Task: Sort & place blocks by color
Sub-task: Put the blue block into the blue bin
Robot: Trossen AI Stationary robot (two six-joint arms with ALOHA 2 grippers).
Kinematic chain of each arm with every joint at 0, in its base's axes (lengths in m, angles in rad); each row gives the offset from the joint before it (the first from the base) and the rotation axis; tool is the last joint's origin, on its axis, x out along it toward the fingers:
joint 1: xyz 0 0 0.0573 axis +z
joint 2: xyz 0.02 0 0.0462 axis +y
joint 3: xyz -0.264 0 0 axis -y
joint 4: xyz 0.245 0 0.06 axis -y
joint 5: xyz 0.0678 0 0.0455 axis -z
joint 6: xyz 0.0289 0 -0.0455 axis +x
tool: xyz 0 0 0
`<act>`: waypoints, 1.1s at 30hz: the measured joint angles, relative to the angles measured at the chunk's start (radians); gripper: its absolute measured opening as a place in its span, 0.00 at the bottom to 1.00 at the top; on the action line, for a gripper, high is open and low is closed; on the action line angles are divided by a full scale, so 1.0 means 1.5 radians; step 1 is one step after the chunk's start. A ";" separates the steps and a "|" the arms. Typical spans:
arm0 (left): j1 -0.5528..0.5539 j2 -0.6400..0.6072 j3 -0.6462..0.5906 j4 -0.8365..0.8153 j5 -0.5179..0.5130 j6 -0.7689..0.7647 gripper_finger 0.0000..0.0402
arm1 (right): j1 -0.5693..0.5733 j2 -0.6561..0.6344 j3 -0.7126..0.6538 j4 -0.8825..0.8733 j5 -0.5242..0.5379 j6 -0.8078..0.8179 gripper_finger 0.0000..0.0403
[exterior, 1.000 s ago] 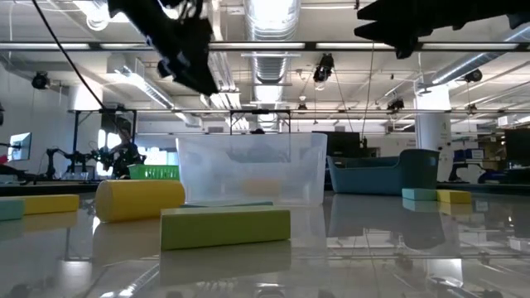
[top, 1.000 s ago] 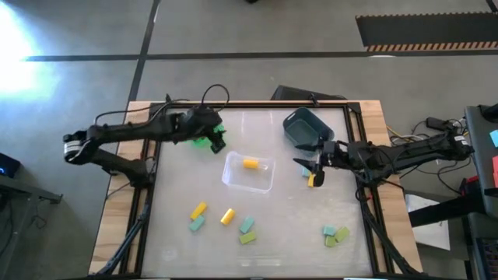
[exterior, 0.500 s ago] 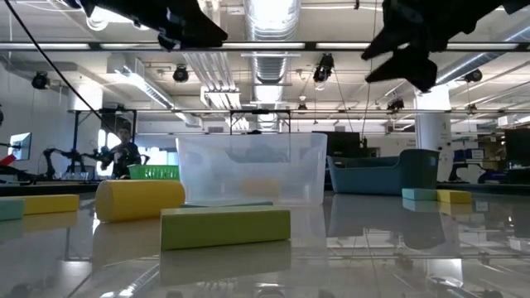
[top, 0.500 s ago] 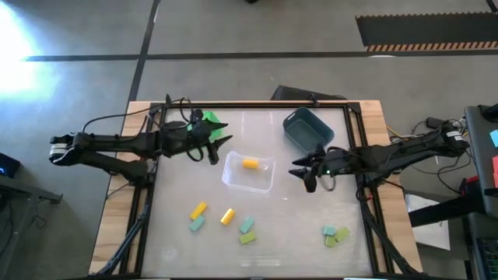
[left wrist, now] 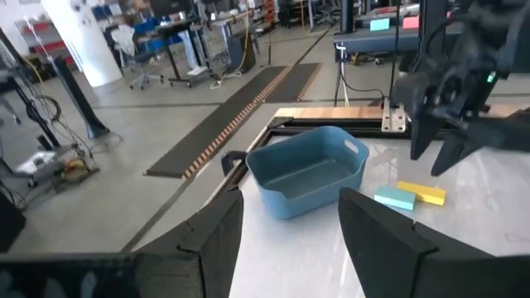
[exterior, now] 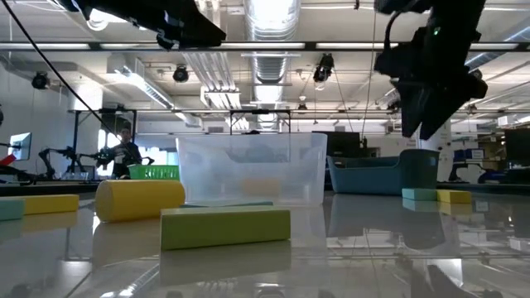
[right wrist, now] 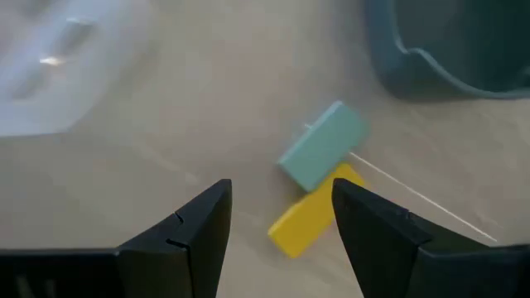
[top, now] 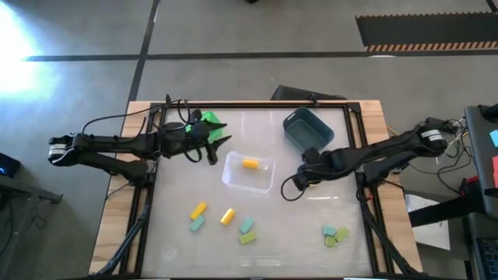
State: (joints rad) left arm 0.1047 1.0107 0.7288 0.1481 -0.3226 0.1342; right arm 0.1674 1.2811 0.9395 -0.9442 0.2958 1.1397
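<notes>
Small yellow, light green and pale teal blocks lie flat on the table. One yellow block (top: 250, 163) sits inside the clear bin (top: 266, 183). Several lie near the front edge, among them a yellow block (top: 198, 210) and a green block (top: 247, 239); three more (top: 335, 235) lie to the right. A teal block (right wrist: 323, 157) and a yellow block (right wrist: 310, 222) touch each other below my right gripper (right wrist: 281, 189), which hovers open above them (top: 299, 180). My left gripper (top: 220, 145) hangs open in the air beside the green bin (top: 205, 119).
The dark blue-grey bin (top: 308, 128) stands at the far right and shows ahead of my left gripper (left wrist: 308, 170). The clear bin stands mid-table between the arms. The table's frame (top: 257, 105) runs round the edges. Bare table lies between the front blocks and the clear bin.
My right gripper has come down and shifted slightly toward the table's near edge, so that it now stands over the teal and yellow pair, covering them in the high view. My left gripper rose off the green bin early on, then kept still. No block has moved.
</notes>
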 joint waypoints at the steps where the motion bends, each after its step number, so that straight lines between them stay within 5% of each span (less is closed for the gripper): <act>1: 0.000 0.000 0.000 0.003 0.000 0.004 0.46 | -0.003 0.014 0.002 -0.002 0.000 0.008 0.50; 11: 0.000 0.000 0.000 0.001 -0.070 0.020 0.46 | -0.039 0.120 -0.002 -0.001 0.013 0.079 0.50; 33: 0.000 0.001 -0.006 0.000 -0.073 0.024 0.46 | -0.070 0.233 -0.004 0.054 0.048 0.041 0.50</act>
State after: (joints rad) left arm 0.1047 1.0119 0.7200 0.1486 -0.4324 0.1699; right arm 0.0618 1.6311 0.9337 -0.8631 0.3676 1.2018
